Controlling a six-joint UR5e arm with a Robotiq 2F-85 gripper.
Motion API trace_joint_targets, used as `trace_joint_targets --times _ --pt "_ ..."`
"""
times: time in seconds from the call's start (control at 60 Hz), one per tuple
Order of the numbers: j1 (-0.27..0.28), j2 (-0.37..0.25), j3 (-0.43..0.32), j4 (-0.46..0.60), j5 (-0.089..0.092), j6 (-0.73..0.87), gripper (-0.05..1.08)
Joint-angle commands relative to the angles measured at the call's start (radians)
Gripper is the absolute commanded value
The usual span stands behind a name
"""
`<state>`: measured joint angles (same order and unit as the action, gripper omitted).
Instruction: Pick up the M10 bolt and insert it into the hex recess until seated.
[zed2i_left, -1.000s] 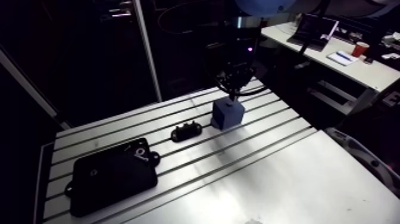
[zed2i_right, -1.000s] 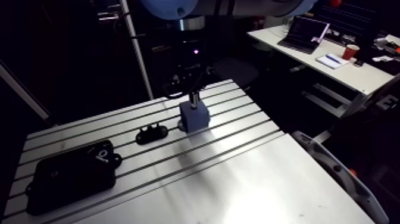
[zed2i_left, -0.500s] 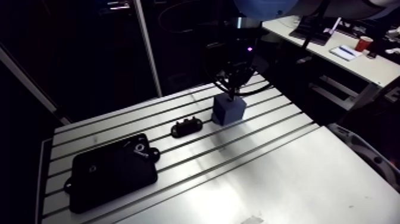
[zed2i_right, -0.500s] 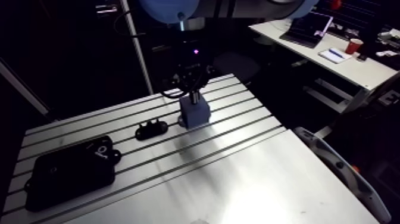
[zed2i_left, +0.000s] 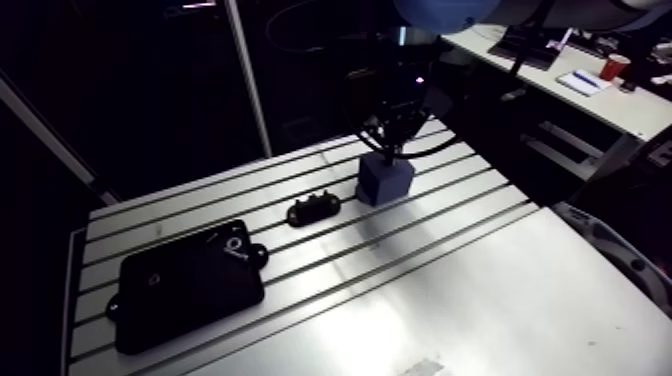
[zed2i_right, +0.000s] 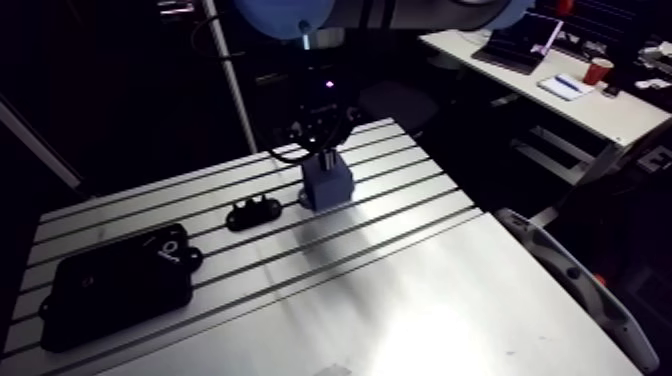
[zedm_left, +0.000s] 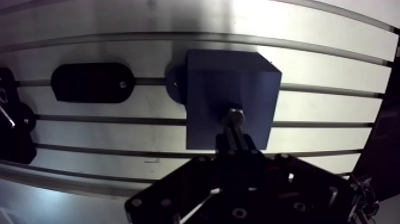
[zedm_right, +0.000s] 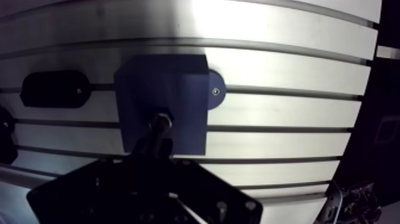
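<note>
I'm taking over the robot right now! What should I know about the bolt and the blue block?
Gripper: shut on the M10 bolt.
Where: the bolt is at the top face of the blue block, which sits on the slotted table.
Done: bolt picked up and brought to the block.
Left: press it down until seated, then let go. How deep it sits now cannot be seen.

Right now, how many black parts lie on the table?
2: a large black plate, and a small black piece between it and the blue block. No others visible.
</note>
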<state>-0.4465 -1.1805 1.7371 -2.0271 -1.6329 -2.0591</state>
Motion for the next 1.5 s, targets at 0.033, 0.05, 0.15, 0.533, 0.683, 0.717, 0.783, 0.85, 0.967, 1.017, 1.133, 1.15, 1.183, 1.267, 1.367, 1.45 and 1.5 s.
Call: trace_joint_targets --times 0.033,0.05,0.15,0.533,0.683,0.717,0.783,0.85,0.967,1.017,1.133,1.15,1.183,1.267,1.367,1.45,1.5 --pt "0.000 0.005 -0.003 -0.003 0.000 -0.002 1.08" --pt "0.000 0.005 -0.003 -0.003 0.000 -0.002 1.08" --pt "0.000 0.008 -0.004 -0.003 0.000 -0.003 1.08" --pt "0.002 0.011 -0.006 -0.005 0.000 -0.010 1.08" --pt "0.002 0.013 -0.006 -0.005 0.000 -0.010 1.08" --pt "0.002 0.013 -0.006 -0.005 0.000 -0.011 1.08" --pt "0.002 0.018 -0.007 -0.005 0.000 -0.011 1.08" --pt "0.002 0.019 -0.008 -0.005 0.000 -0.011 1.08" --pt "0.002 0.020 -0.009 -0.005 0.000 -0.011 1.08" --pt "0.002 0.020 -0.009 -0.005 0.000 -0.011 1.08" --pt "0.002 0.020 -0.009 -0.005 0.000 -0.011 1.08" --pt "0.002 0.020 -0.009 -0.005 0.000 -0.011 1.08" --pt "0.002 0.020 -0.009 -0.005 0.000 -0.013 1.08" --pt "0.002 0.023 -0.009 -0.005 -0.001 -0.013 1.08" --pt "0.002 0.025 -0.009 -0.005 0.000 -0.013 1.08" --pt "0.002 0.025 -0.009 -0.005 0.000 -0.013 1.08" --pt "0.002 0.026 -0.009 -0.006 0.000 -0.013 1.08"
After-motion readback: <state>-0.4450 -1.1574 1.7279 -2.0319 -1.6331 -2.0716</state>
